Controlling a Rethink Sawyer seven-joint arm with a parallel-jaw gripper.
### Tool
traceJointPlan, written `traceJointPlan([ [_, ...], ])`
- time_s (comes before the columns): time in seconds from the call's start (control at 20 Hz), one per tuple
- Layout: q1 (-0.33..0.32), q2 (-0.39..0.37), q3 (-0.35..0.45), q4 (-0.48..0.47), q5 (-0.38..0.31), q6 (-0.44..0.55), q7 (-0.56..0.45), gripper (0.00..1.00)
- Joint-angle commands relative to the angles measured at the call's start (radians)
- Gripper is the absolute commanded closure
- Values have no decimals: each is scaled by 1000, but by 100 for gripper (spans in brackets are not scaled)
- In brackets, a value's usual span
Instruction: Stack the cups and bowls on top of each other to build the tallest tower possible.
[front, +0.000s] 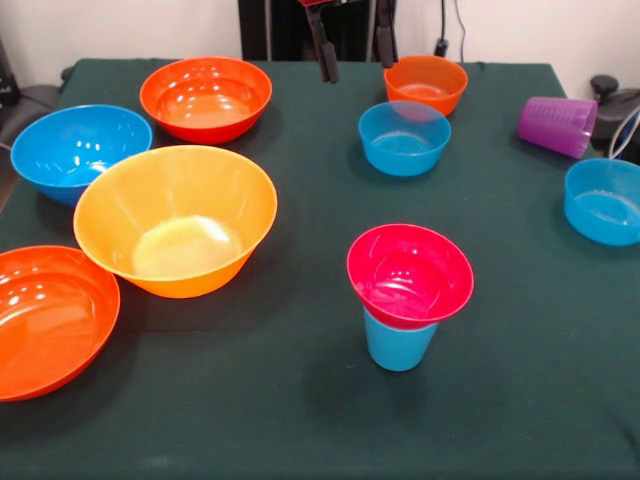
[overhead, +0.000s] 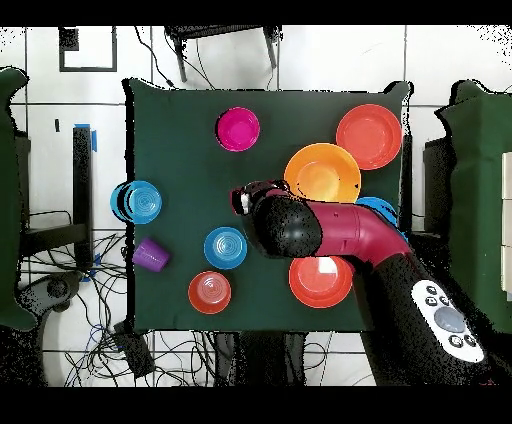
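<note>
Front view: only the tips of the gripper (front: 355, 45) show at the top edge, two dark fingers (front: 325, 55) hanging well apart with nothing between them and touching nothing; the arm above is cut off. Just below them stand a small orange bowl (front: 426, 82) and, in front of it, a small blue bowl (front: 404, 137). The purple cup (front: 558, 125) lies on its side at the upper right, with another blue bowl (front: 604, 200) below it, cut by the right edge. At lower centre a pink bowl (front: 410, 275) sits on the blue cup (front: 399, 343), hiding the cup's rim. On the left are a red-orange bowl (front: 206, 97), a large blue bowl (front: 80, 150), the yellow-orange bowl (front: 176, 218) and a second red-orange bowl (front: 48, 318), cut off at the lower left.

Overhead view: the arm (overhead: 345, 232) crosses the table (overhead: 180, 110) from lower right, covering most of the large blue bowl and part of a red-orange bowl. The fingers cannot be made out here. The pink bowl (overhead: 238, 129) sits near the upper middle.
</note>
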Motion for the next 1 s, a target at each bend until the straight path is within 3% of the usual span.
traceJointPlan([
  [0.05,128,26,-114,-170,-90,372,18,0],
  [0.45,129,12,-136,-65,-134,251,36,0],
  [1.0,177,73,-223,40,-241,70,124,0],
])
